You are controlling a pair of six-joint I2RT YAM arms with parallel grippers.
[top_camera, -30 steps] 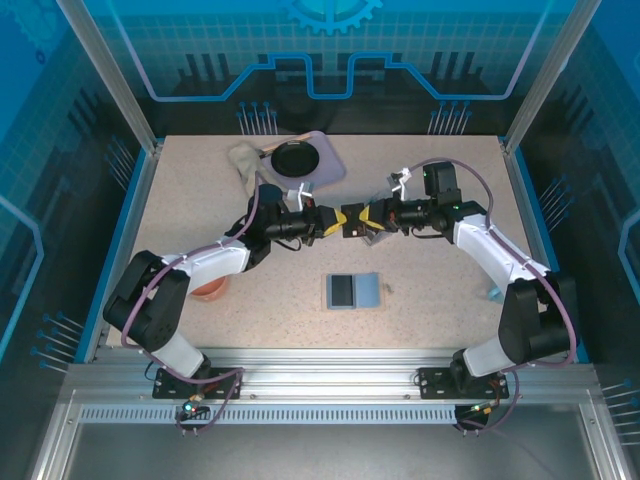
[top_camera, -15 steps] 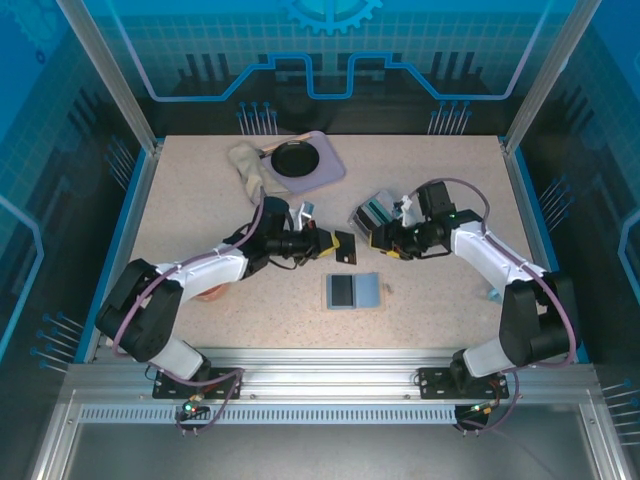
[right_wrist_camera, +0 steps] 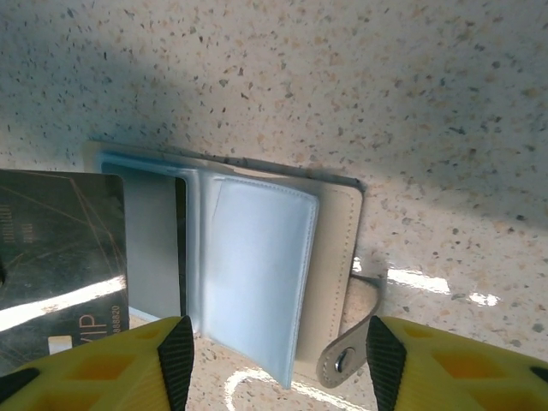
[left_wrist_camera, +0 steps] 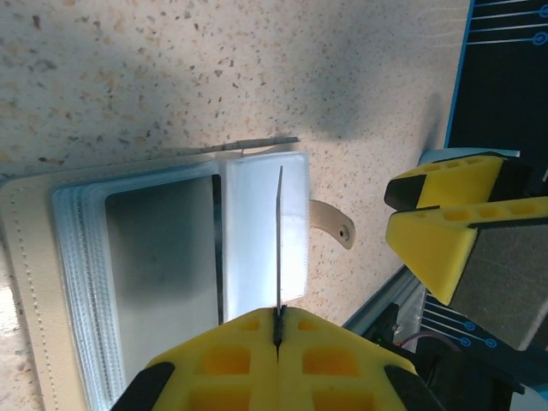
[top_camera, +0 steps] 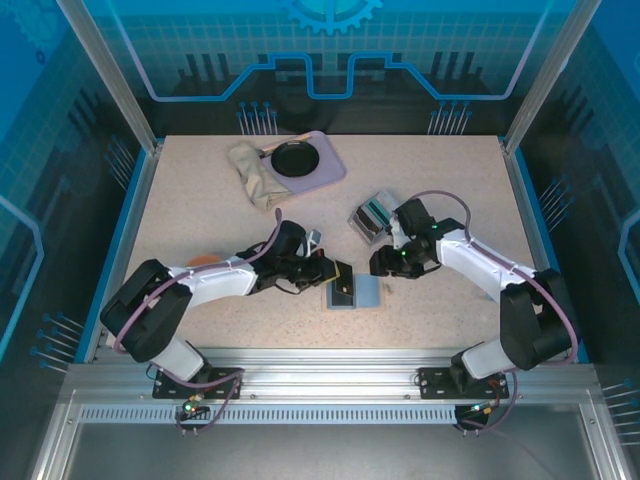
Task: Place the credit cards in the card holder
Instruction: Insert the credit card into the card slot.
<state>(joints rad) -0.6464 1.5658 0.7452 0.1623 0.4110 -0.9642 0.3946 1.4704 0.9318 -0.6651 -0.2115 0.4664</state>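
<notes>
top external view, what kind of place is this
Probably a robot test cell: a speckled table fenced by aluminium posts and blue printed panels, with a slotted mounting rail in front.

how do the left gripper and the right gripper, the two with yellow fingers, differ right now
The left gripper is shut on a thin dark plastic card, held on edge; the right gripper is open and empty. In the top view the left gripper is at the left side of the open tan bifold card holder, the right gripper at its right side. Both have yellow fingers and sit close by the holder.
</notes>
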